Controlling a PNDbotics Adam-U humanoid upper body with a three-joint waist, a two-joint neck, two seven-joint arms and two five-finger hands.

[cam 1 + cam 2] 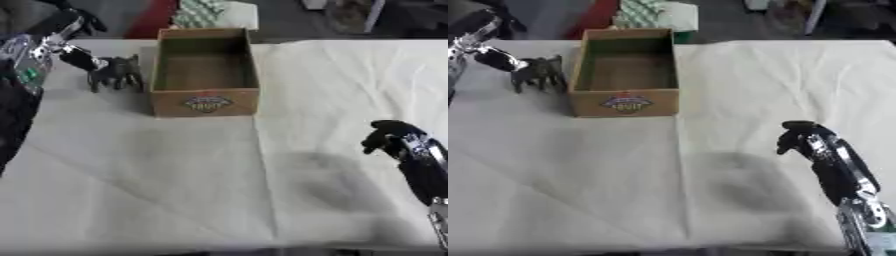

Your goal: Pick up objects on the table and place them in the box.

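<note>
While your left hand reached in from the upper left, its dark fingers met the rear of the toy animal, a small dark four-legged figure standing upright on the counter just beside the left wall of the box. Those fingers were not closed round the toy but only touching it. The box was open-topped cardboard with a label on its near face, and it appeared empty inside. Your right hand hovered over the cloth-covered counter at the lower right, well apart from the box, with its fingers curled downward and holding nothing.

Judged from this layout, the task was at its start: the toy was not yet lifted and nothing lay in the box.

You faced several risks from this position:

- The toy stood on narrow legs. A sideways nudge from the fingers would probably have tipped it over or pushed it against the box wall.
- The toy stood close to the box. A lift that did not rise above the rim could have caught the wall and shifted the box.
- The cloth lay in wrinkles. Dragging the toy rather than lifting it could have bunched the cloth and toppled the figure.
</note>
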